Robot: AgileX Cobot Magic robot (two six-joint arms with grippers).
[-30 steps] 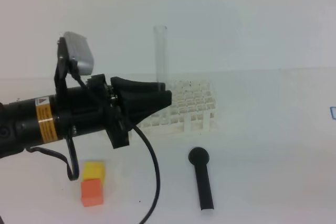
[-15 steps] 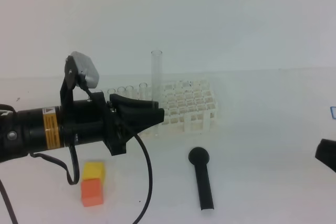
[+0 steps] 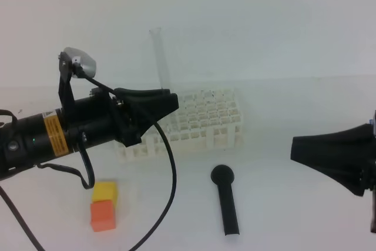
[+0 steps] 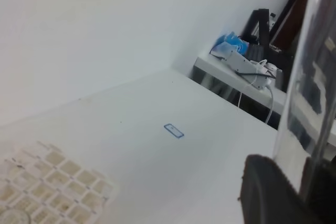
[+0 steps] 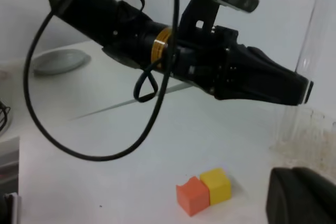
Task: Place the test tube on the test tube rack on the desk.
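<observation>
Upright between the narrowed jaws of the left gripper, the test tube rises above it, pinched a little below its middle just over the test tube rack, a light, slick, breakable glass piece best gripped low and gently.

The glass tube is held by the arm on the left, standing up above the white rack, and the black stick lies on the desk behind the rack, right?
Not quite. The black stick lies in front of the white rack, nearer the camera, as the exterior high view shows. The rest holds: the left gripper grips the glass tube, which rises above the rack.
</observation>
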